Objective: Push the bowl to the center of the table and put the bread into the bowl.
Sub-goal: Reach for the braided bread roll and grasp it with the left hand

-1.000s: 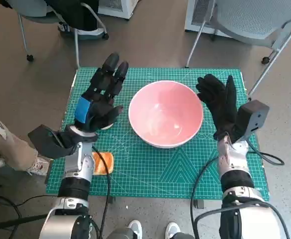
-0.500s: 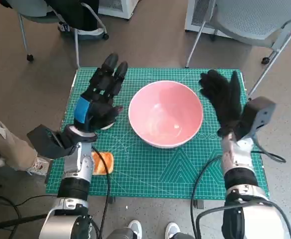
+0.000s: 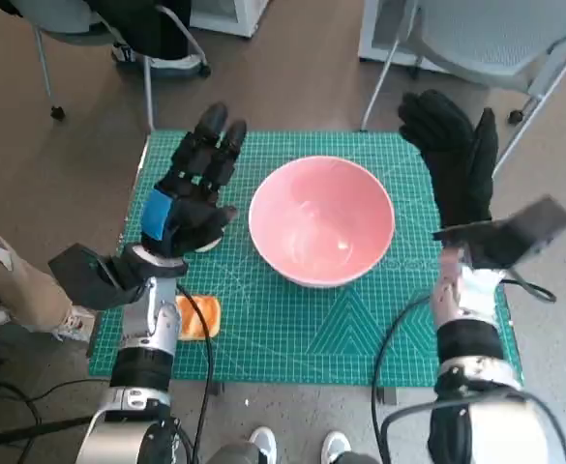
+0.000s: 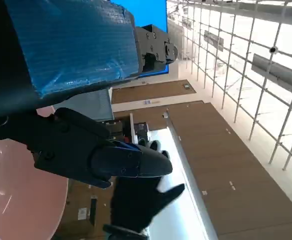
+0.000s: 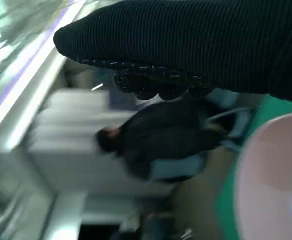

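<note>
We see the pink bowl [image 3: 321, 220] upright and empty at the mat's middle, its inside glossy. The bread [image 3: 202, 317], an orange-brown slice, lies flat at the bowl's 8 o'clock, well apart from it, near the mat's edge, partly hidden.

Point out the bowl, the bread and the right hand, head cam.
bowl [image 3: 321, 220]: head view, inner pink wall near the middle.
bread [image 3: 202, 317]: head view, orange top beside the left forearm.
right hand [image 3: 457, 164]: head view, gloved palm area, raised.

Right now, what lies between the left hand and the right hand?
In the head view, the pink bowl sits on the green mat between the left hand and the right hand; neither touches it.
</note>
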